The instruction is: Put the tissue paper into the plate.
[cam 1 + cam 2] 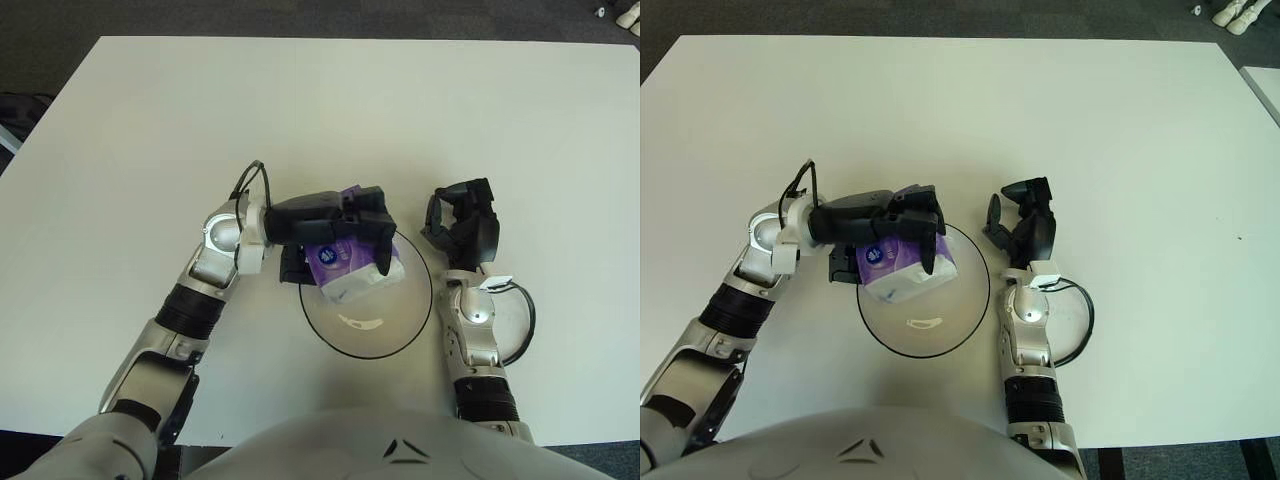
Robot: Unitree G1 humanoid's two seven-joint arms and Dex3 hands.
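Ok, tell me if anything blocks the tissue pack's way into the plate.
Nothing visible does. The left hand grips the tissue pack over the far-left part of the plate, whose inside holds nothing else. The right hand shows just beyond the plate's right rim, off the pack's path.

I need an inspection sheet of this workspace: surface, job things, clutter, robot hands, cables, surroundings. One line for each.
Surface: white table, flat.
Job things: tissue pack, purple and white, held over the far-left part of the clear plate.
Clutter: nothing seen.
Robot hands: left robot hand grasps the tissue pack from above; right robot hand idle, just right of the plate.
Cables: black cable loops at the right wrist; another at the left wrist.
Surroundings: dark floor beyond the table.
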